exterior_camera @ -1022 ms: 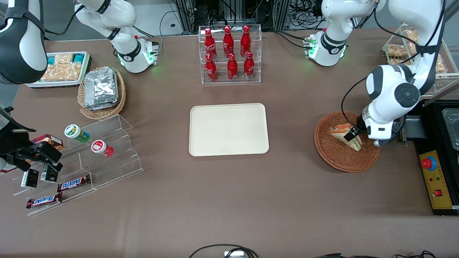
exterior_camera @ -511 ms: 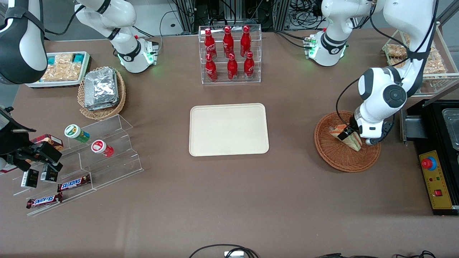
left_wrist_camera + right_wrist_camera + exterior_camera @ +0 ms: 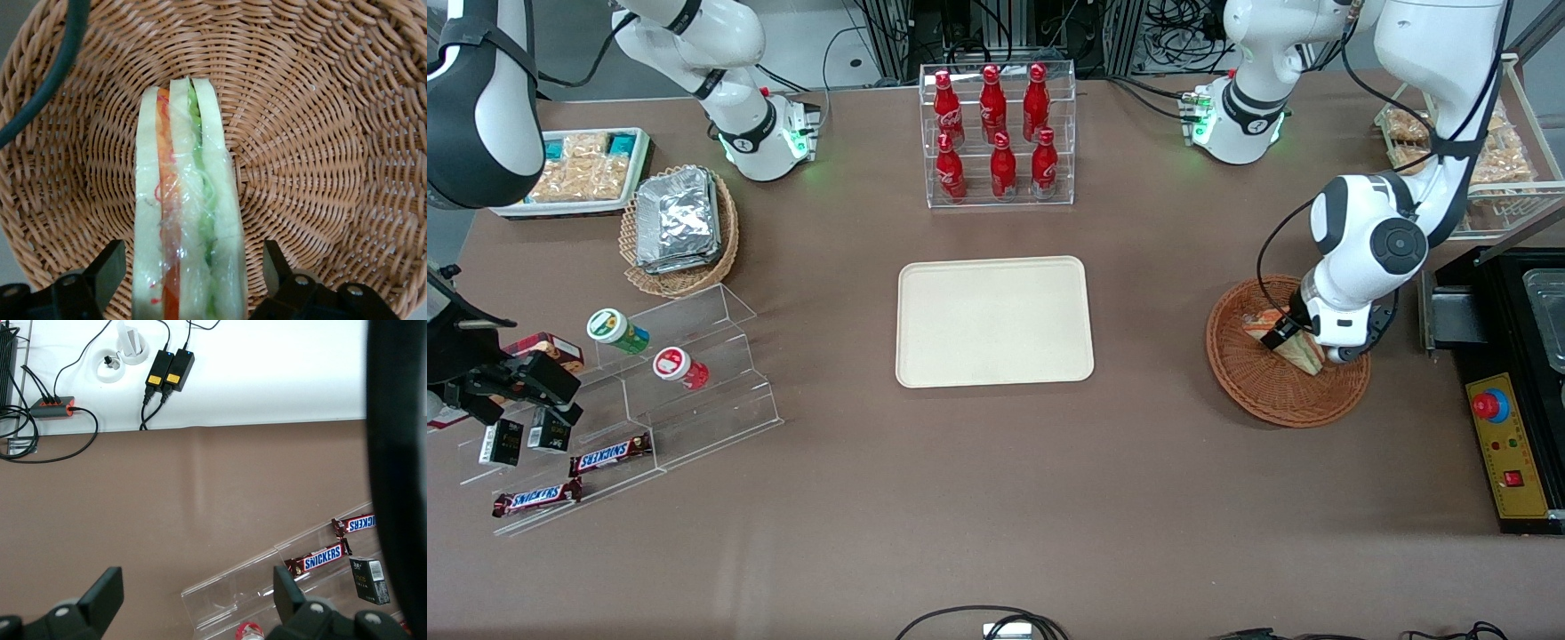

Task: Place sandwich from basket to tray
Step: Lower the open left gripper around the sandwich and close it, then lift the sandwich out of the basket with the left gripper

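Observation:
The sandwich (image 3: 1305,356), a wrapped wedge of white bread with orange and green filling, stands on edge in the reddish-brown wicker basket (image 3: 1263,396) toward the working arm's end of the table. My left gripper (image 3: 1291,341) is down in the basket, open, with one finger on each side of the sandwich. In the left wrist view the sandwich (image 3: 183,213) sits between the black fingers (image 3: 109,275) with a small gap on both sides, and the gripper (image 3: 191,272) hangs over the basket weave (image 3: 307,133). The cream tray (image 3: 994,322) lies bare at mid-table.
A clear rack of red bottles (image 3: 998,133) stands farther from the camera than the tray. A black control box with a red button (image 3: 1507,444) lies beside the basket. A foil-packet basket (image 3: 680,229), a stepped acrylic stand (image 3: 667,373) and Snickers bars (image 3: 609,456) lie toward the parked arm's end.
The working arm has shifted slightly toward the tray and its gripper has settled more closely over the sandwich. The sandwich has stayed in the basket.

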